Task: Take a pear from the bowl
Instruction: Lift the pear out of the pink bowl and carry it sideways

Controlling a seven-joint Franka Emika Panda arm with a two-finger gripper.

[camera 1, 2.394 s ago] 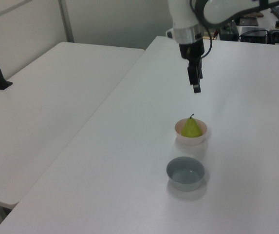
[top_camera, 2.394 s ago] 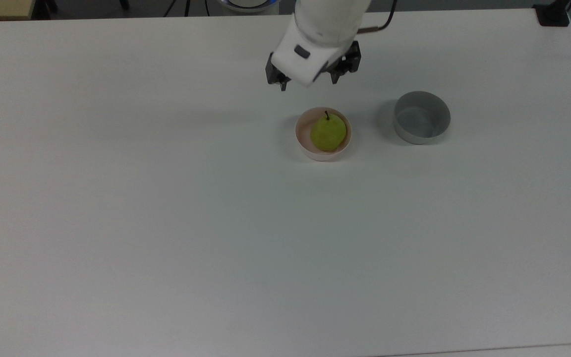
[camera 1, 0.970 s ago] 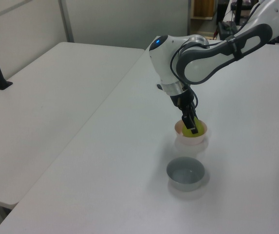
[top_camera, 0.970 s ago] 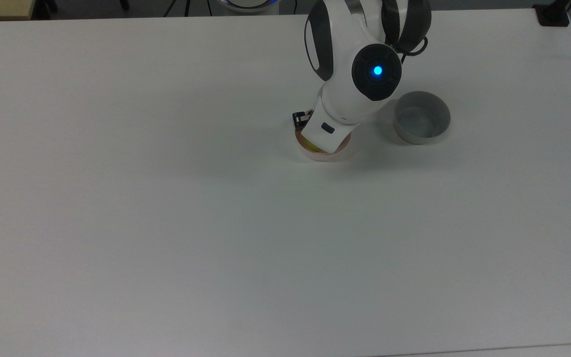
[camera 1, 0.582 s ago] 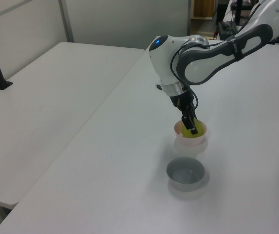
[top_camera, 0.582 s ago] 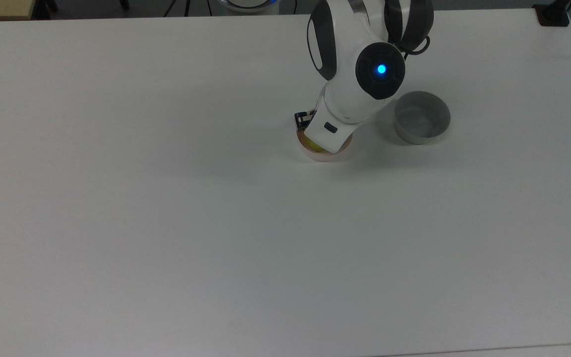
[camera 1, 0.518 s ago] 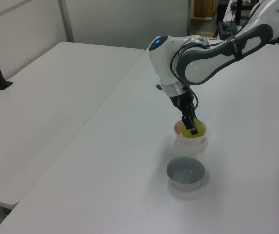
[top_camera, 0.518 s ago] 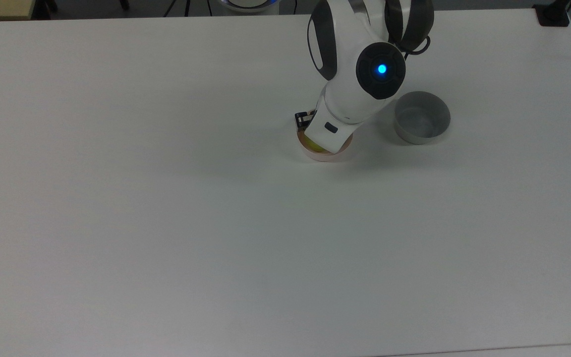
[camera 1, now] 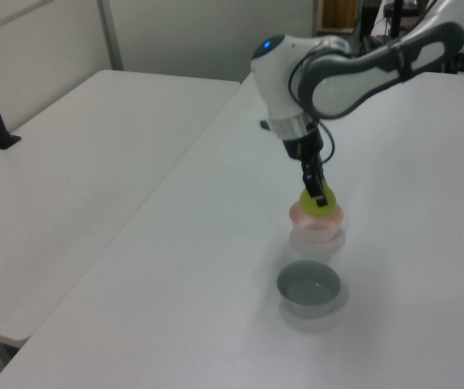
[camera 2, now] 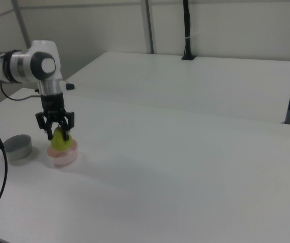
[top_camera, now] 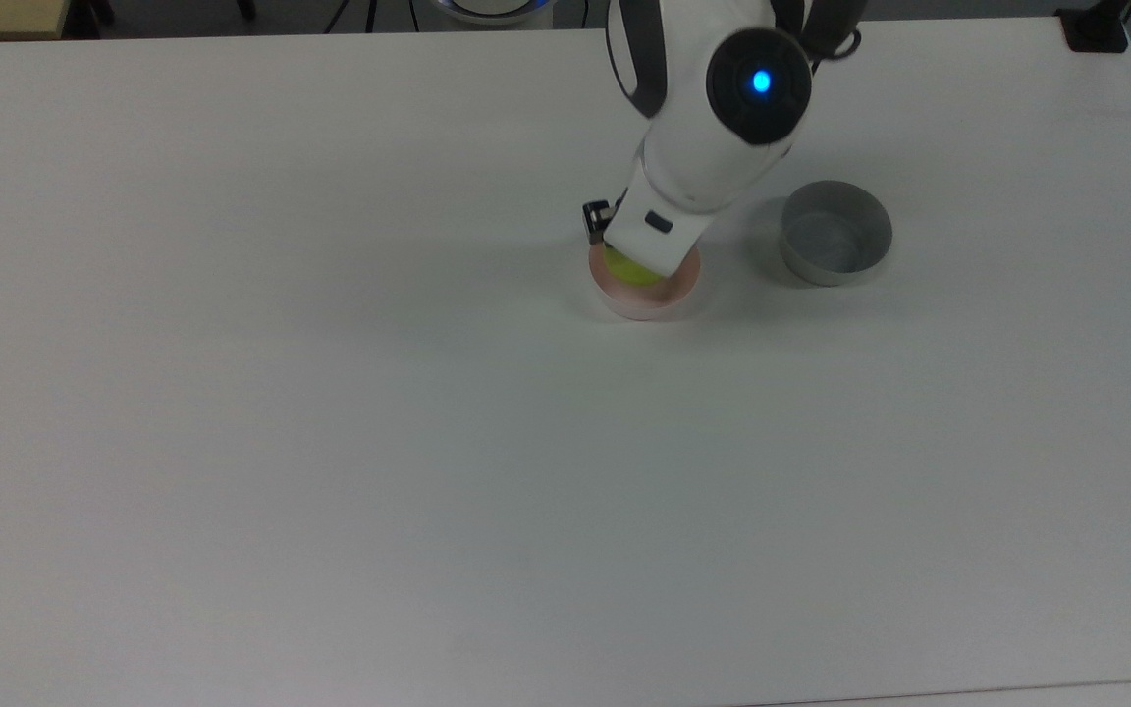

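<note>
While the white table (top_camera: 330, 442) carries just two small bowls, the arm (camera 1: 353, 65) reaches down over the pink one. The grey bowl (top_camera: 835, 234) stands well apart on the top view's right, with nothing in it. The bowl (top_camera: 646, 295), pale pink, sits flat on the table directly under the wrist.

Gripper (camera 2: 57, 132): fingers pinching the pear (camera 2: 59, 140), one on each side of its upper half, as the right view shows. In the left view the pear (camera 1: 317, 202) sits at or just above rim level, its lower part seemingly still inside the bowl (camera 1: 317, 223); I cannot tell whether its base has cleared the bowl floor. In the top view only a sliver of the pear (top_camera: 627, 267) shows past the gripper housing.

Step, as judged: grasp made, lift in its early part.

Next move calls for: a straight vertical rise until the fruit is clear of the rim, grip held steady. The rounded, tapering fruit could slip or rotate between the fingers; sideways travel before clearance could drag the light bowl along.
</note>
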